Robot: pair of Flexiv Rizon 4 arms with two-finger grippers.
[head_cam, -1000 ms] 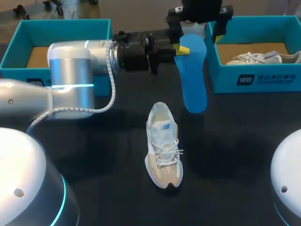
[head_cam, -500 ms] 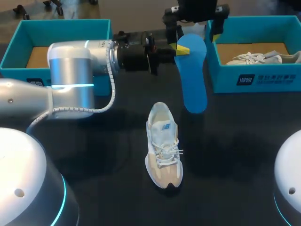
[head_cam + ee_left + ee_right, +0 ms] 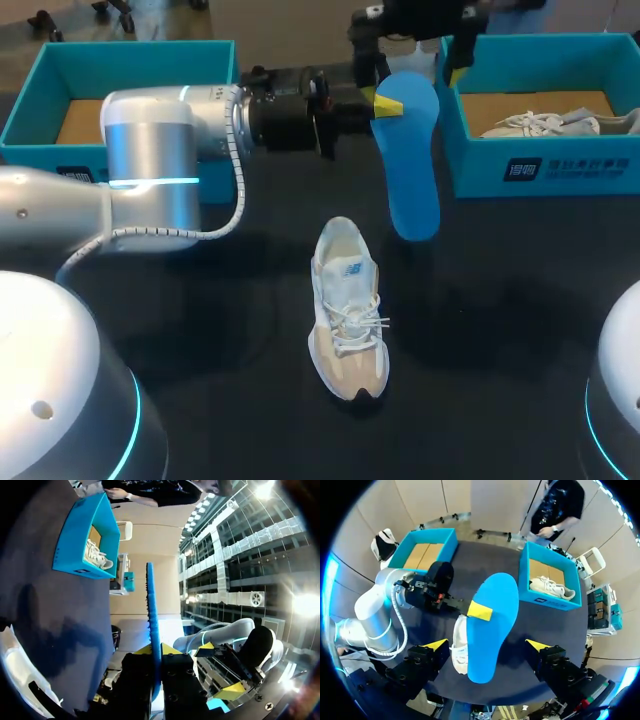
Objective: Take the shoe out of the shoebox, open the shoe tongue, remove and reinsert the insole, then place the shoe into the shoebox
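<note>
So that it can presumably be slid back into the shoe (image 3: pixel 347 305) below, the insole (image 3: pixel 412 170) is pinched at one end by the left gripper (image 3: pixel 156 652); the right gripper (image 3: pixel 485 644) is spread wide above it.

Open table around the shoe; a crowded lane at the far middle

The shoe (image 3: pixel 347 310) lies alone on the dark table (image 3: pixel 200 330), bare surface on every side; beyond it the blue insole (image 3: pixel 410 160), clamped in the left gripper (image 3: pixel 385 103), fills the gap between the left box (image 3: pixel 120 55) and the right shoebox (image 3: pixel 540 165), its lower end seemingly clear of the table; the left arm (image 3: pixel 150 150) bars the left box's front; the right gripper (image 3: pixel 486 645) hovers spread wide above the insole.
</note>
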